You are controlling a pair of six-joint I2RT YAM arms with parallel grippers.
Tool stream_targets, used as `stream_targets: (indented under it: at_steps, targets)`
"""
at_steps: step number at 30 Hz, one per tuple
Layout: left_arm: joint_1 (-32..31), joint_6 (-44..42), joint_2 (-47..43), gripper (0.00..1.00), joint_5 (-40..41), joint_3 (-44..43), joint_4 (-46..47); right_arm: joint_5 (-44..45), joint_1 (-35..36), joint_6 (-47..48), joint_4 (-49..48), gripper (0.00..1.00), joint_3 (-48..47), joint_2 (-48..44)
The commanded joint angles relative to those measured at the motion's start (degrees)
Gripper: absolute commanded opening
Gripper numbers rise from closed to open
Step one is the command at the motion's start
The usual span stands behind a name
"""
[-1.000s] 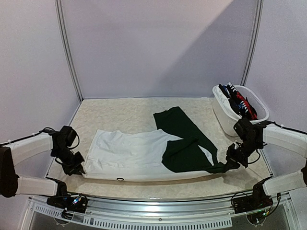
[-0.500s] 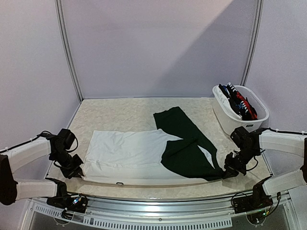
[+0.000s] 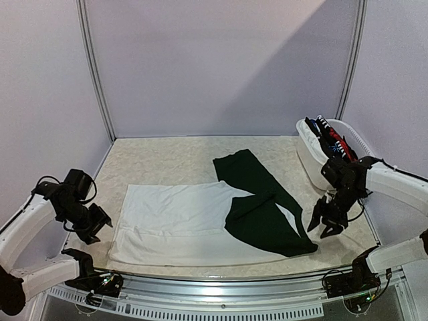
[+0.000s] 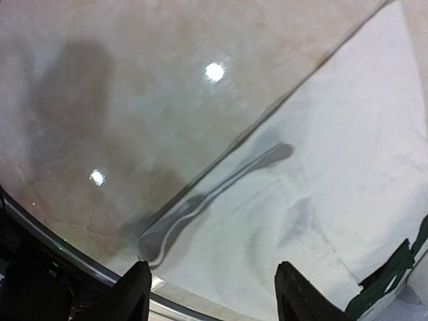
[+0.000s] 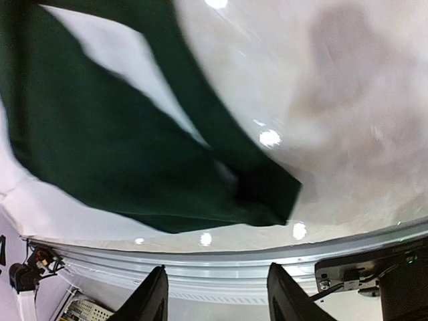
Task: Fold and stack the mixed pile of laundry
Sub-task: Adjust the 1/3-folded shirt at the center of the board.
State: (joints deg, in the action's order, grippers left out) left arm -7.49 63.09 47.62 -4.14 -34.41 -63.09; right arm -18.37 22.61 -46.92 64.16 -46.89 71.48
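A white garment [image 3: 180, 221] lies spread flat on the table, with a dark green piece [image 3: 257, 204] draped across its right part. My left gripper [image 3: 95, 226] hangs open just off the white garment's left edge, holding nothing. In the left wrist view the white garment [image 4: 314, 180] lies below my open gripper [image 4: 214, 301]. My right gripper [image 3: 326, 221] hovers open, to the right of the green piece's near corner. The right wrist view shows the green piece [image 5: 120, 154] ahead of my empty gripper [image 5: 217, 297]. The remaining garments of the mixed laundry pile [image 3: 332, 142] sit in the tub.
A white plastic tub [image 3: 313, 164] stands at the back right of the table, close behind my right arm. The table's metal front rail [image 5: 221, 267] runs just below the right gripper. Bare marbled tabletop [image 4: 100, 100] lies left of the white garment.
Both grippers have opened and let go of the garments' near edge. The left one has drawn back leftward, the right one has lifted. The cloth's front edge now lies flat.
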Motion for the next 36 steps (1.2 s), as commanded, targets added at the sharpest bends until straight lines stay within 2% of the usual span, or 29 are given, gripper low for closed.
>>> stream_targets:
  at_steps: [1, 5, 11, 15, 27, 31, 36]
  targets:
    - [-0.89, -6.51, 3.18, 0.63, 1.55, -6.1, 4.76, 4.7, 0.31, 3.71, 3.39, 0.55, -10.63, 0.05]
    - [-5.96, -14.3, 11.32, 0.58, -0.39, -12.86, 12.73, 5.86, 0.37, 5.03, -0.28, 0.58, -16.94, 3.86]
    - [-20.5, -28.62, 31.13, 0.51, 0.88, -32.54, 15.09, 6.39, 2.15, 3.84, -5.05, 0.59, -23.84, 12.7]
    - [-27.89, -36.49, 43.96, 0.48, 1.07, -46.12, 15.63, 6.64, 3.41, 2.07, -7.25, 0.59, -24.33, 14.35]
    - [-41.62, -44.95, 80.95, 0.3, 0.11, -81.56, 10.32, 10.06, 3.76, -1.89, -5.24, 0.59, -18.2, 7.92]
    - [-43.49, -45.14, 88.84, 0.28, 0.68, -90.08, 8.18, 10.52, 3.76, -3.1, -3.75, 0.59, -15.64, 4.35]
    - [-44.17, -45.56, 94.54, 0.26, 1.79, -94.84, 6.57, 11.13, 3.82, -4.14, -2.06, 0.59, -13.55, 0.71]
